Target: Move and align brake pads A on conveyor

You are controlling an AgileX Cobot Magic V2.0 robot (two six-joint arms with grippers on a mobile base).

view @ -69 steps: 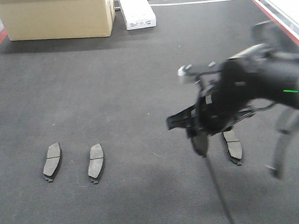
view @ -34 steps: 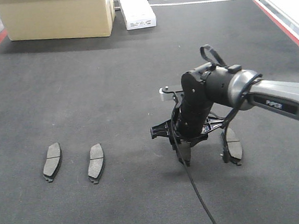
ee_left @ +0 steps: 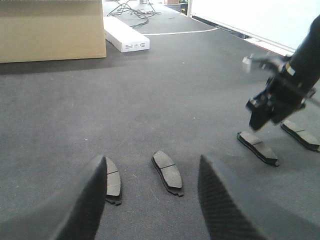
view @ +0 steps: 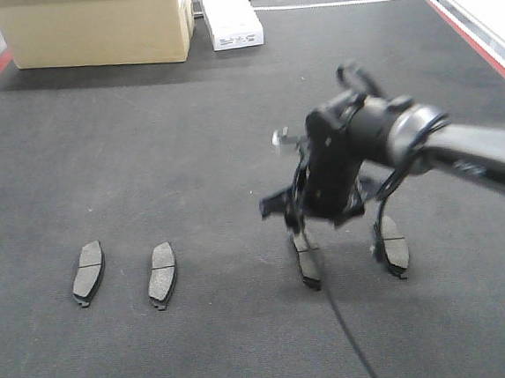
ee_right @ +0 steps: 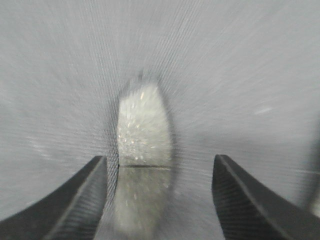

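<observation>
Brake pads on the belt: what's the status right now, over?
Right tool open, above third dark grey curved brake pad. Left tool open, empty. Four pads lying on dark woven belt. Nothing blocking.

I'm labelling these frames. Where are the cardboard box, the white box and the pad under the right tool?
cardboard box (view: 97, 30), front view, front face.
white box (view: 230, 14), front view, top face.
pad under the right tool (view: 307, 259), front view, pad's upper face.
</observation>
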